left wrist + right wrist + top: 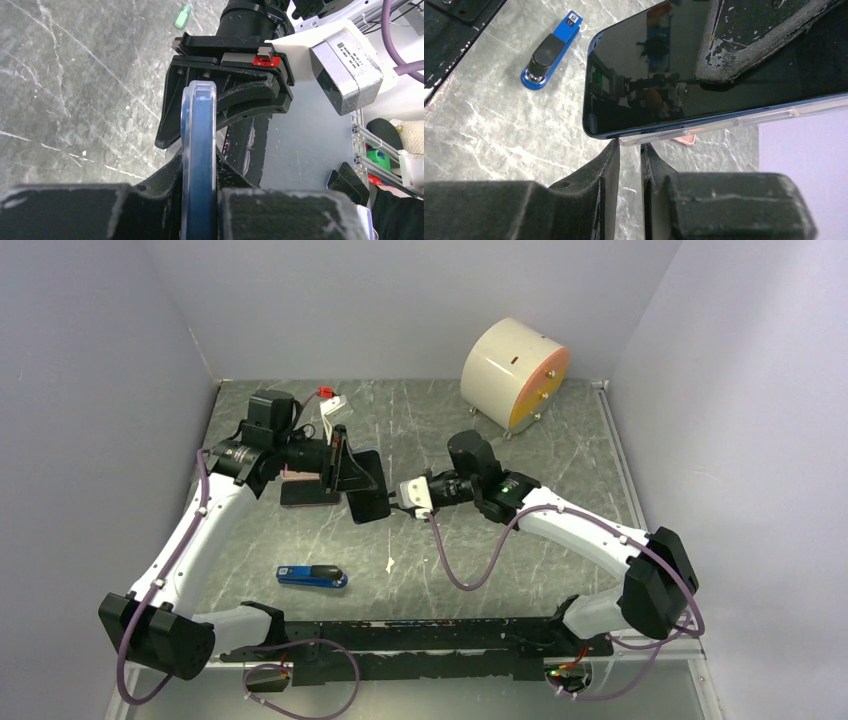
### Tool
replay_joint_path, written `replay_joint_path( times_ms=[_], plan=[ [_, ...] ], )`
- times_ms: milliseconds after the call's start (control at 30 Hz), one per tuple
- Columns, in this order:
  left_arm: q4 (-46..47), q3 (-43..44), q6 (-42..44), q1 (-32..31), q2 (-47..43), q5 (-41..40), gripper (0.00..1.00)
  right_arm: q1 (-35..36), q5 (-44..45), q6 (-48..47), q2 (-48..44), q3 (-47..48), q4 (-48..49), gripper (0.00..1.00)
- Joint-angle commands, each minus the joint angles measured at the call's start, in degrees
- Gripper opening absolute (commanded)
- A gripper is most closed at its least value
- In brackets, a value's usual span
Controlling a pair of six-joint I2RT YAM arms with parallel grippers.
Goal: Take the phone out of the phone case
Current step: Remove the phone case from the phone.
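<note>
Left end effector (199, 172) clenched across phone (649, 75) and case (724, 122), holding both raised off worktop (560, 450) between arms. Right end effector (629, 150) pinched on clear case lip at phone corner, directly ahead of its fingertips. Phone long axis runs crosswise to right end effector. Phone seated in case, not yet out. Judgement: next move releases lip from right grasp.

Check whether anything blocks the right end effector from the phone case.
Nothing visible does. The right end effector has its tips right at the clear edge of the case, just below the phone, which the left end effector clamps. The stapler lies well aside.
</note>
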Motion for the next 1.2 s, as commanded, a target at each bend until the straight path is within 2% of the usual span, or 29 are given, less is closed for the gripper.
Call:
replay_joint_path(
  times_ms=[0, 267, 400, 467, 600, 733, 933, 1067, 1167],
  plan=[
    [2.55, 0.62, -6.35, -2.24, -2.59, 13.24, 0.02, -0.3, 3.92, 5.53, -0.29, -2.92, 15.51, 0.04],
    [12.43, -5.27, -14.33, -1.94, -7.57, 1.77, 0.02, -4.32, 7.23, 27.39, -6.36, -13.42, 33.85, 0.36],
    [21.63, -11.04, -21.24, -1.09, -11.09, -7.07, 0.03, -5.4, 13.33, 37.14, -10.13, -18.24, 38.53, 0.54],
    [26.29, -14.61, -24.69, -0.65, -12.97, -11.91, 0.02, -5.65, 16.0, 41.68, -12.1, -19.43, 38.55, 0.58],
    [35.69, -20.32, -31.28, -0.22, -16.0, -21.1, 0.03, -6.24, 19.87, 50.8, -15.83, -21.07, 37.75, 0.62],
    [42.63, -24.32, -36.29, -0.2, -17.98, -27.59, 0.02, -6.22, 18.55, 60.43, -18.62, -22.41, 39.21, 0.65],
    [53.37, -29.58, -44.22, -0.21, -18.87, -31.8, 0.03, -6.32, 19.32, 78.62, -16.85, -22.43, 41.11, 0.68],
    [62.96, -33.1, -49.92, -0.21, -17.84, -30.97, 0.03, -6.61, 21.02, 85.45, -14.12, -21.82, 40.9, 0.68],
    [65.19, -33.91, -52.71, -0.21, -16.58, -30.47, 0.03, -7.32, 19.13, 89.63, -12.45, -21.55, 42.77, 0.65]
  ],
)
